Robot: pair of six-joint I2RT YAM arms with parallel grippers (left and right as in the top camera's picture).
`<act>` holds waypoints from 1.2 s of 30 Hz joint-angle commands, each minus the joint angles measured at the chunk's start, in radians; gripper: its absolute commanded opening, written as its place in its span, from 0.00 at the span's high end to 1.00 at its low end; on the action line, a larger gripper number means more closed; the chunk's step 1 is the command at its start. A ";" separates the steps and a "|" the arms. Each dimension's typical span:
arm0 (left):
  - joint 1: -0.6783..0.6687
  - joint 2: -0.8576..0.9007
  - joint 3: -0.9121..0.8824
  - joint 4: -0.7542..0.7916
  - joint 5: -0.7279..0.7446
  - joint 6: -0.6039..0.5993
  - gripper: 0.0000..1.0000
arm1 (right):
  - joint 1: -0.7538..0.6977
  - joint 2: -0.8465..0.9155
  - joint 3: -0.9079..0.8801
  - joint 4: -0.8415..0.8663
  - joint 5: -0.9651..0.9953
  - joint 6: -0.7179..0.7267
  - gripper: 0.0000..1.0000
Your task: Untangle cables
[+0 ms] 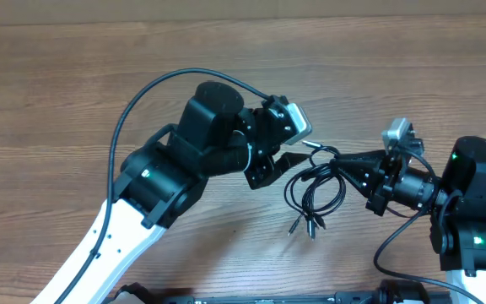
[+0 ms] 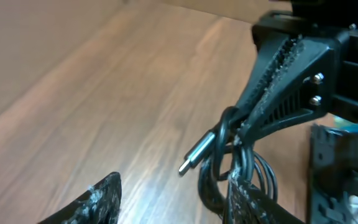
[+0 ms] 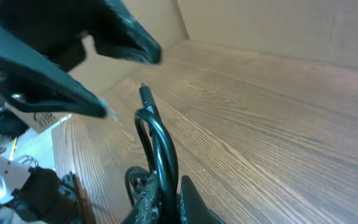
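Wood table (image 1: 49, 93) spreads wide under everything, and both arms lean in over its middle: left arm (image 1: 163, 173) from the lower left, right arm (image 1: 471, 203) from the right edge. Left gripper (image 1: 275, 169) has its jaws spread with nothing between them, hanging just beside the bundle. Right gripper (image 1: 342, 160) is pressed tight, pinching the cables (image 1: 315, 192) at the top of their loops. The left wrist view shows the strands squeezed right at its tip. The bundle sits between the two grippers, loops overlapping, and the lower loops hang well above the table. One plug (image 2: 194, 155) pokes out beside the pinch, metal tip showing. More plugs (image 1: 304, 225) hang at the bottom of the loops.

How will it handle? Light, I'd say, and limp: thin cord that sags, follows any pull and drags its neighbours along. The jacket is smooth and likely slippery in a loose pinch. The plugs look like the only stiff parts. Best hold for the free gripper, to my eye, is a single strand just behind that sticking-out plug, clear of the other loops. That way the pull draws one cord out rather than tightening the tangle.
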 commanded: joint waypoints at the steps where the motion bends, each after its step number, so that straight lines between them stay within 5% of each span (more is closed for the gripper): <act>1: -0.001 -0.043 0.011 0.017 -0.108 -0.023 0.44 | 0.003 -0.005 0.015 0.010 0.016 0.057 0.96; 13: 0.000 -0.031 0.010 0.082 -0.190 -0.068 0.41 | 0.003 -0.005 0.015 0.012 -0.098 0.003 0.96; 36: -0.034 0.025 0.010 0.086 -0.076 -0.097 0.50 | 0.003 -0.005 0.015 0.030 -0.097 0.024 0.96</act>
